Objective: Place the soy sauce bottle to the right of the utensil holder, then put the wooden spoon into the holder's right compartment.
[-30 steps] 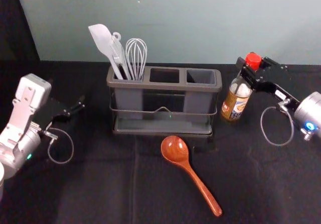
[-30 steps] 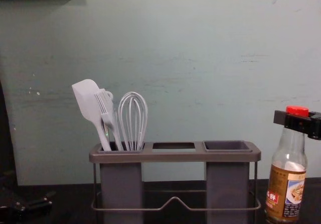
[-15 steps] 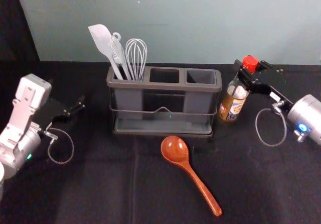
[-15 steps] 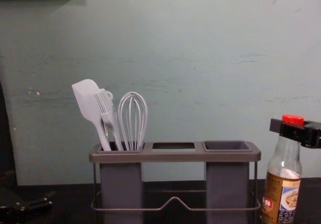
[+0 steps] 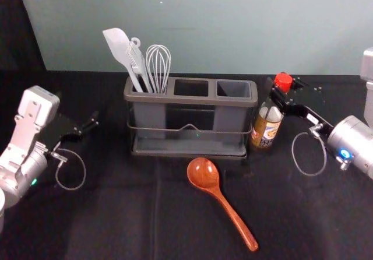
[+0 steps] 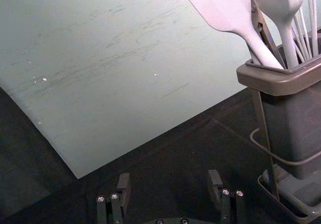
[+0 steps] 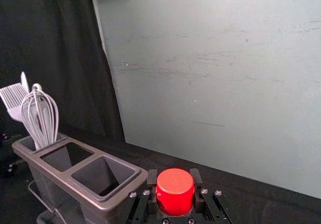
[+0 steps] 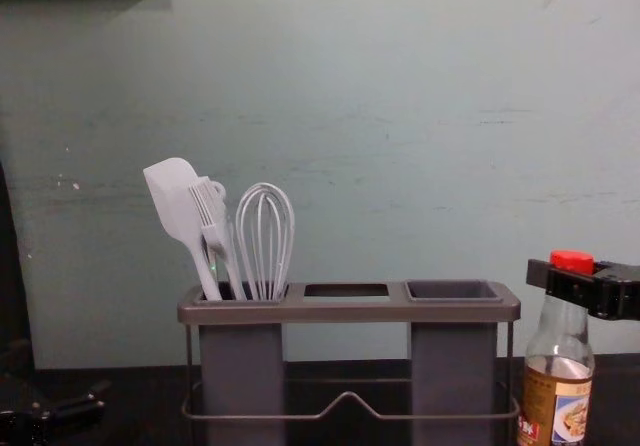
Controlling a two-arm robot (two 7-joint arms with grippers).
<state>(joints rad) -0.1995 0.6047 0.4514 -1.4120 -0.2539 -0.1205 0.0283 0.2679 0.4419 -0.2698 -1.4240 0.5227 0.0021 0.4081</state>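
Bottle [image 5: 266,132] gripped, right of the holder [image 5: 192,100]

The right gripper [image 5: 286,89] reaches in roughly level from the right, closed around the bottle just under the cap [image 5: 283,81]; the bottle is nearly upright. The left gripper [image 5: 83,127] is parked at left, fingers apart. The spoon [image 5: 203,174] lies in front of the holder.

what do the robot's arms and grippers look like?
The left arm and right arm are rounded, silver-grey, with a green light and blue light respectively. The left gripper and right gripper are black with silvery screws and thin, looped grey cables.
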